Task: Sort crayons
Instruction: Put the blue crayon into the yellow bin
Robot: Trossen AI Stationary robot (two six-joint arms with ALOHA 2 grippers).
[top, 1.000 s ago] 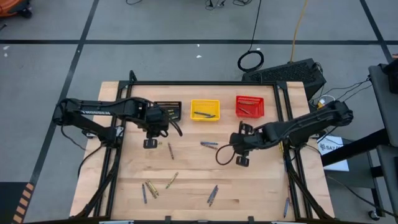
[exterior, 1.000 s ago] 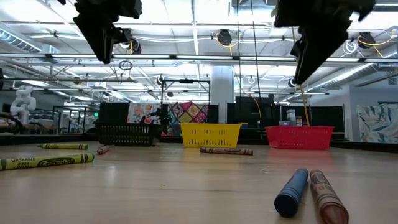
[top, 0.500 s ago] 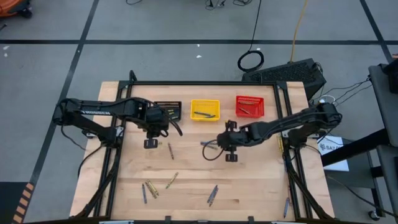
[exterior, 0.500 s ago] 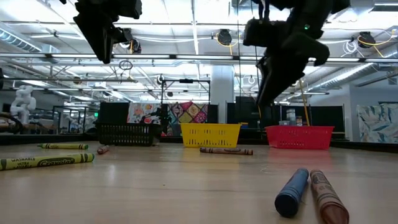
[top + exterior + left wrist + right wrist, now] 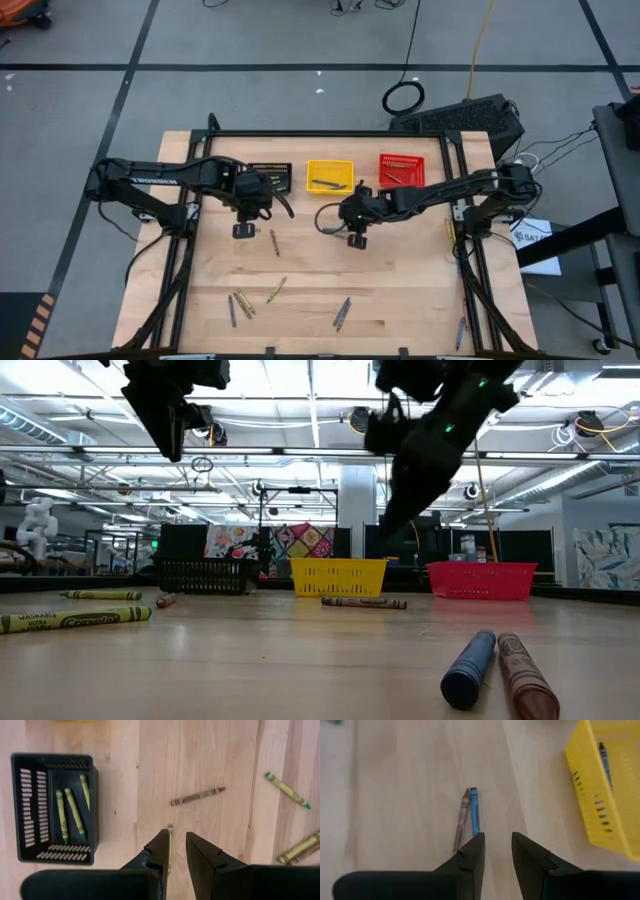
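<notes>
Crayons lie scattered on the wooden table [image 5: 400, 290]. A blue crayon [image 5: 474, 812] and a brownish-red crayon [image 5: 461, 822] lie side by side just ahead of my right gripper [image 5: 498, 837], which hangs open above the table's middle [image 5: 356, 240]. My left gripper [image 5: 178, 832] hangs open and high beside the black basket [image 5: 55, 807], which holds olive-yellow crayons [image 5: 70, 815]. An olive-yellow crayon [image 5: 170, 845] lies on the table below it, partly hidden by one finger. A brownish-red crayon [image 5: 197, 796] lies a little farther off.
The yellow basket [image 5: 329, 177] and the red basket [image 5: 401, 171] stand at the far edge, each with crayons inside. More crayons lie toward the near edge [image 5: 240, 303], [image 5: 341, 313], [image 5: 459, 333]. A black frame [image 5: 455, 190] borders the table.
My right gripper has swung toward the table's left and a little toward its far edge. It has sunk lower and now hangs near the blue and brownish-red pair in the middle.
</notes>
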